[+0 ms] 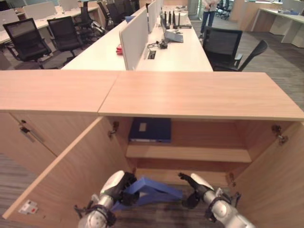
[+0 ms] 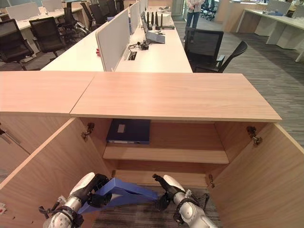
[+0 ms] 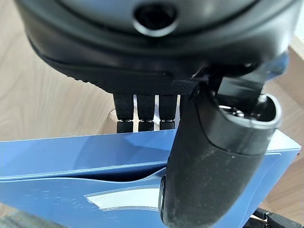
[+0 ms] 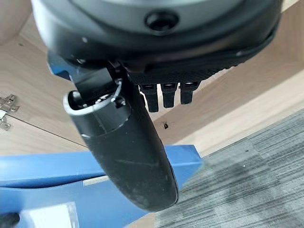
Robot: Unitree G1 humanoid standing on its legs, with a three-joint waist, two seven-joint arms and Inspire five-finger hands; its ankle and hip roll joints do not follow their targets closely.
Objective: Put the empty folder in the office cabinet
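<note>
Gripping the blue folder [image 1: 151, 191] from one end, the right robot hand open beside the other, the left robot hand [image 1: 121, 186] pinches it, thumb over, fingers behind, keeping it level before the open cabinet [image 1: 190, 153], below its shelf edge.

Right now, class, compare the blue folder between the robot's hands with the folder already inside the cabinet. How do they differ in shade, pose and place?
The held folder is lighter blue; the shelved folder is dark navy.
The held folder is gaping open; the shelved folder looks closed and lies flat.
The held folder is low in front of the cabinet, between the left hand and right hand; the shelved folder rests on the upper shelf, untouched.
Both are blue with a pale label.
</note>
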